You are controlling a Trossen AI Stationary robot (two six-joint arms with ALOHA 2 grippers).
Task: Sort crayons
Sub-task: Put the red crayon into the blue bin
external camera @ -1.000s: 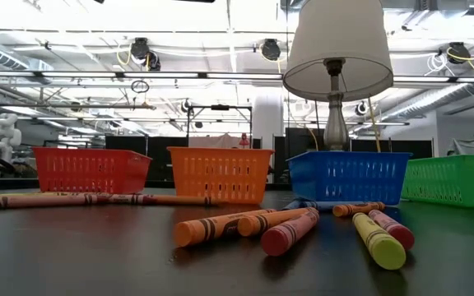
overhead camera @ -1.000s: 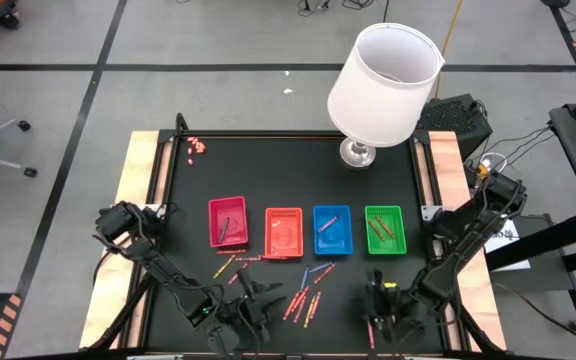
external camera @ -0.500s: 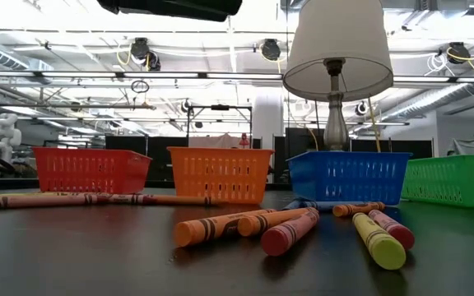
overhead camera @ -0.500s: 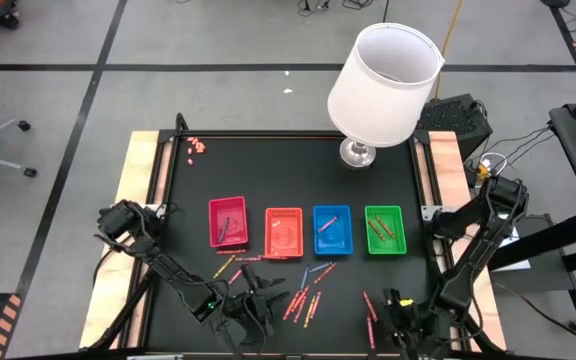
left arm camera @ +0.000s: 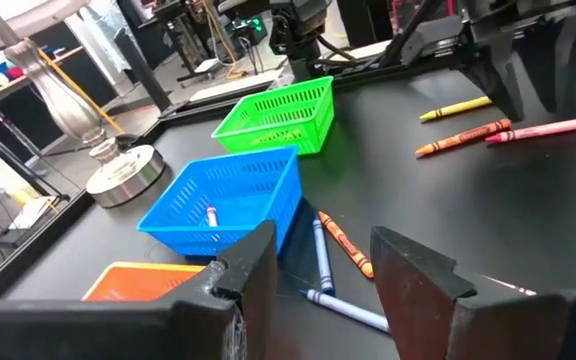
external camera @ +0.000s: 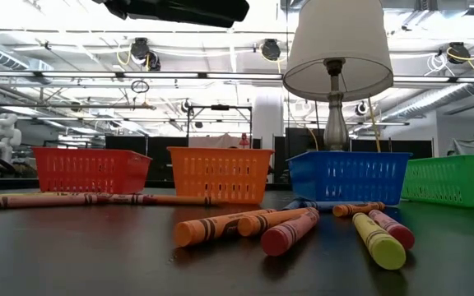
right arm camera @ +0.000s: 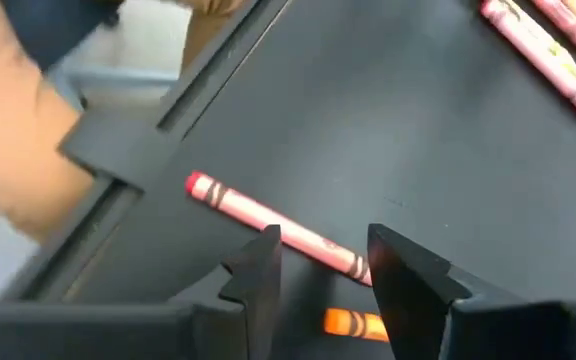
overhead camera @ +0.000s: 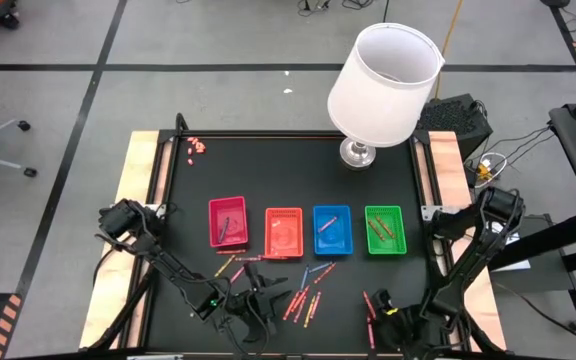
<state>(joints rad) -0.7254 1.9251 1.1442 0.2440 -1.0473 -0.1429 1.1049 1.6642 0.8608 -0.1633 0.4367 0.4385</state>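
Seen from above, a black table (overhead camera: 288,170) carries four trays in a row: pink tray (overhead camera: 228,221), red tray (overhead camera: 284,232), blue tray (overhead camera: 332,229) and green tray (overhead camera: 385,229), with a lamp (overhead camera: 383,75) behind them. The left gripper (overhead camera: 258,300) sits at the near edge, loose crayons (overhead camera: 303,303) just beside its jaws on the blue-tray side; the right gripper (overhead camera: 396,318) sits at the near edge toward the right corner, a few crayons (overhead camera: 369,312) just beside it. From table height, neither gripper's fingers appear; a dark arm part (external camera: 179,8) crosses the top, and crayons (external camera: 290,230) lie in front of the trays. From the left wrist, the left gripper (left arm camera: 323,262) stands released, nothing between its jaws; a blue crayon (left arm camera: 320,256) and an orange crayon (left arm camera: 346,244) lie just ahead of the gap, beside the blue tray (left arm camera: 228,200), the green tray (left arm camera: 278,118) farther ahead, and three more crayons (left arm camera: 513,125) well off to one side. From the right wrist, the right gripper (right arm camera: 323,262) is likewise released and empty; a pink crayon (right arm camera: 268,225) lies on the table just ahead of and partly under the gap, an orange crayon (right arm camera: 353,323) shows between the fingers below, and more crayons (right arm camera: 543,45) lie well ahead.
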